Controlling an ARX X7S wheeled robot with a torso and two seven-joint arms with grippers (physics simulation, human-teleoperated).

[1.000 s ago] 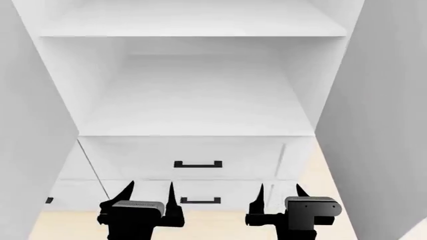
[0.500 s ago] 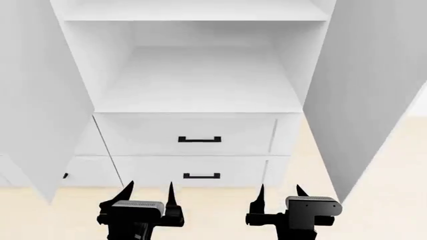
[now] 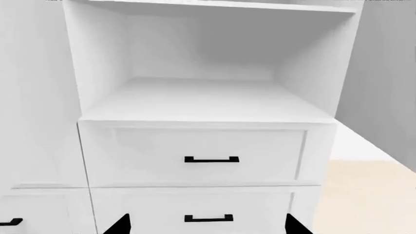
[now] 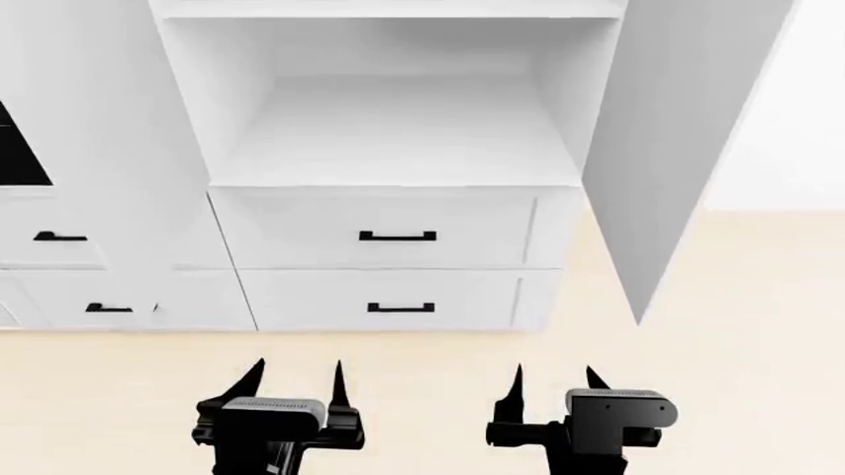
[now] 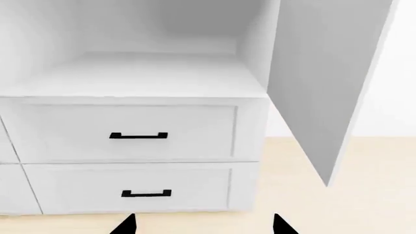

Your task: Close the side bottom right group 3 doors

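Note:
The tall white cabinet stands with both side bottom right group 3 doors swung open towards me. The right door (image 4: 674, 148) juts out at the right of the head view, and the left door (image 4: 145, 148) angles out at the left. Both show in the wrist views too: the left door (image 3: 32, 97) and the right door (image 5: 325, 73). My left gripper (image 4: 297, 381) and right gripper (image 4: 555, 381) hang low in front, over the floor, both open and holding nothing. They are well short of either door. Only black fingertips (image 3: 120, 225) (image 5: 126, 225) show in the wrist views.
Inside the cabinet is a bare white shelf (image 4: 396, 139) above two drawer fronts with black handles (image 4: 396, 236) (image 4: 400, 308). A black oven door (image 4: 16, 148) and more drawers (image 4: 59, 237) lie at the far left. Beige floor (image 4: 739, 346) spreads in front and to the right.
The view has drawn back from the cabinet: it looks smaller and higher, more floor shows, and the oven has come into sight. Both doors stay open. The grippers hold the same pose.

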